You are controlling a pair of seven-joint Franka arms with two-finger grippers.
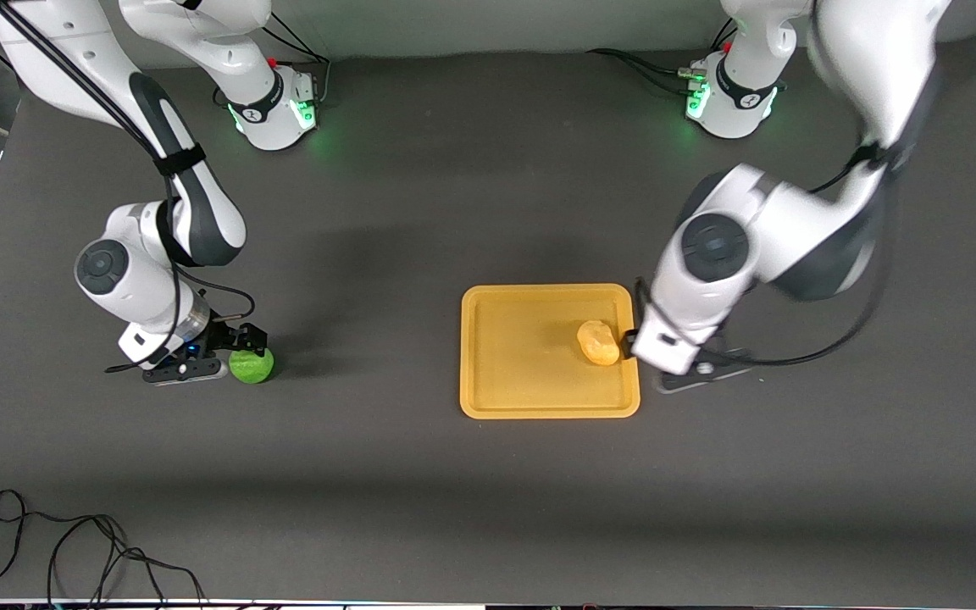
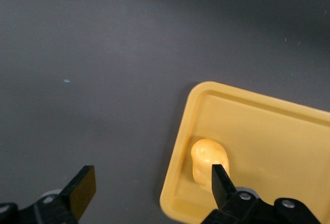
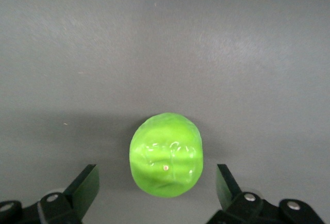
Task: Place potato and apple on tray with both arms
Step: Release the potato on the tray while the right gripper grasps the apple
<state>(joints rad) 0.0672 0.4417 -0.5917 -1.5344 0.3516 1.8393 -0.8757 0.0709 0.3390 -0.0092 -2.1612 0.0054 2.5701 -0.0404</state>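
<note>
Lying inside the tray [image 1: 505,356], the potato [image 1: 597,342] rests close to the rim at the left arm's end, on the tray floor. The left claw [image 2: 149,188] is high over that rim with its fingers [image 2: 82,189] spread wide, one over the dark tabletop [image 1: 454,186] outside the tray and the other above the potato, gripping nothing. The apple [image 1: 252,365] sits on the tabletop well apart from the tray, toward the right arm's end. The right claw [image 3: 157,185] is above the apple, its fingers spread on either side of the green fruit with a gap on each side.
</note>
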